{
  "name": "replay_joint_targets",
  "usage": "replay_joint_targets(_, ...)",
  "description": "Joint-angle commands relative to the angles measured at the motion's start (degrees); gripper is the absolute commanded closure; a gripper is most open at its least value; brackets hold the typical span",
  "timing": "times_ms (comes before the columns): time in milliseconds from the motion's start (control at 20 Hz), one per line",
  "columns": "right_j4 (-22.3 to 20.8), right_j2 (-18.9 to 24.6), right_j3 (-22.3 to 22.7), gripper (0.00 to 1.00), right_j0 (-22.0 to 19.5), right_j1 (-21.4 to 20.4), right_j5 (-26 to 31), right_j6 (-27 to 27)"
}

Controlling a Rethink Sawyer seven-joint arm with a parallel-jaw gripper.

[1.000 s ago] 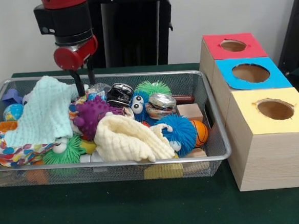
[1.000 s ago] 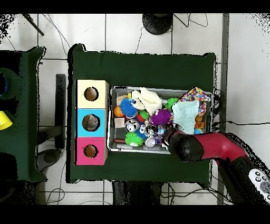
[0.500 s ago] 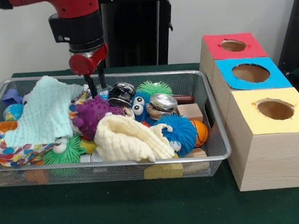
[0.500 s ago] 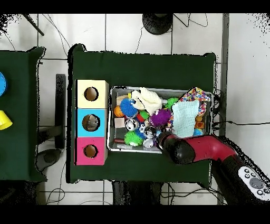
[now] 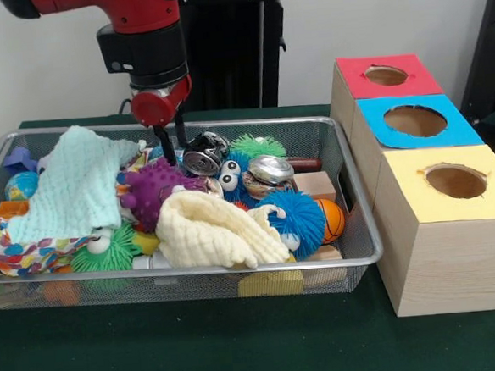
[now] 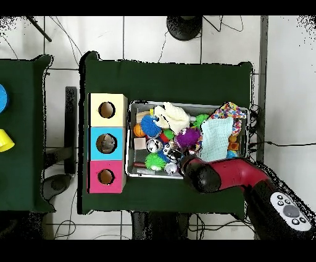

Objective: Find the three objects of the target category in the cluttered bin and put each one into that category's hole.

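Gripper (image 5: 173,145) is down at the far rim of the wire mesh bin (image 5: 359,229), two dark fingers (image 5: 167,144) showing with a narrow gap between them. You can't tell from either view whether they're clamped on anything or free. The tips sit right at the shiny round silver-and-black metal object (image 5: 203,157), which lies just beside them toward the boxes and looks to be touching. That object is tilted, its flat round face turned up and toward the front camera; no clear long axis.

A second shiny silver round object (image 5: 268,169) sits further toward the boxes, face tilted up the same way.

Below the fingertips: purple spiky ball (image 5: 152,190), with the pale mint knitted cloth (image 5: 73,185) on the side away from the boxes. Nearer the camera, cream knitted cloth (image 5: 212,230) and blue fuzzy ball (image 5: 297,217). Green fuzzy ball (image 5: 256,144) lies just past the first metal object.

Well off to the box side: three wooden boxes with holes, tops red (image 5: 384,75), blue (image 5: 415,121), yellow (image 5: 453,180).

Overhead, the red arm (image 6: 228,176) covers the gripper, so you get no confirmation there.
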Motion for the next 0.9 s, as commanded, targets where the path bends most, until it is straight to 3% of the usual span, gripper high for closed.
replay_joint_targets(50, -2.0, -5.3, 3.1, 0.00, 1.1, -2.5, 0.0, 9.7)
replay_joint_targets(350, 0.1, -6.0, 3.1, 0.00, 2.0, -7.4, 2.8, 9.0)
replay_joint_targets(900, 0.4, -8.1, 0.8, 0.00, 4.1, -5.8, 1.7, 9.2)
